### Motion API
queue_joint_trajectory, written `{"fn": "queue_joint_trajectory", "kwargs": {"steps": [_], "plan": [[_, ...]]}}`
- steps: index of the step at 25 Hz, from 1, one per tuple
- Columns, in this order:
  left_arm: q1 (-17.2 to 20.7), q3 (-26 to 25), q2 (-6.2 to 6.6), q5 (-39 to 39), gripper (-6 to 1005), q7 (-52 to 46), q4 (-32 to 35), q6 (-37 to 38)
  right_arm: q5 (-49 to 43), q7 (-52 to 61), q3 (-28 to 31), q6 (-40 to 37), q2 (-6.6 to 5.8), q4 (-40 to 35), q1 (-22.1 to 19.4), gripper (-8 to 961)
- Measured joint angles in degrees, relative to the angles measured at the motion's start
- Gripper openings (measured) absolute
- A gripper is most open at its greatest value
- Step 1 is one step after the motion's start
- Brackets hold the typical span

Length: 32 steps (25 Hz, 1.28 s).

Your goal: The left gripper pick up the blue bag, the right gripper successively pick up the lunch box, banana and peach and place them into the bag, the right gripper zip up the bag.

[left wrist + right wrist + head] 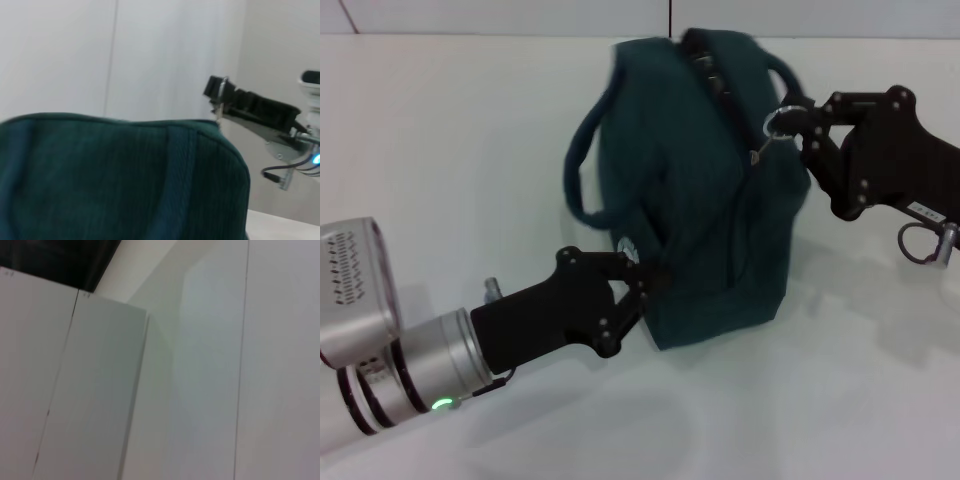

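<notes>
I see the bag standing upright on the desk, dark teal-blue fabric, boxy with rounded top corners. Its zipper runs over the top and down the near end; the upper stretch near the back looks still parted. One carry handle loops out on its left side. A metal ring pull sits near the top at its right side.

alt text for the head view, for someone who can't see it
A dark teal bag stands on a white table. The left gripper clamps its lower corner, and the right gripper pinches the ring of its zipper pull.
</notes>
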Motion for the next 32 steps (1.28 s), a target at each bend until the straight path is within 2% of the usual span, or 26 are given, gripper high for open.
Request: {"fn": "queue_joint_trajectory", "kwargs": {"steps": [3,13,21,32], "plan": [[1.0,-0.8,0.18,-0.7,42,-0.1,0.0,0.0,2.8,-1.4,-2.2,0.0,-0.01,0.1,-0.4,12],[4.8,-2.3,0.63,-7.4,16,-1.0,-0.1,2.0,7.0,-1.3,-4.3,0.1,-0.01,3.5,-0.4,11],[4.8,-1.8,-0.88,-7.2,13,-0.6,-0.1,7.0,7.1,-1.3,-4.4,0.0,-0.01,3.7,-0.3,11],[0.6,-1.8,-1.11,-7.5,405,-2.0,-0.8,6.9,9.7,-1.3,-7.5,-0.2,0.00,3.6,-0.1,11]]}}
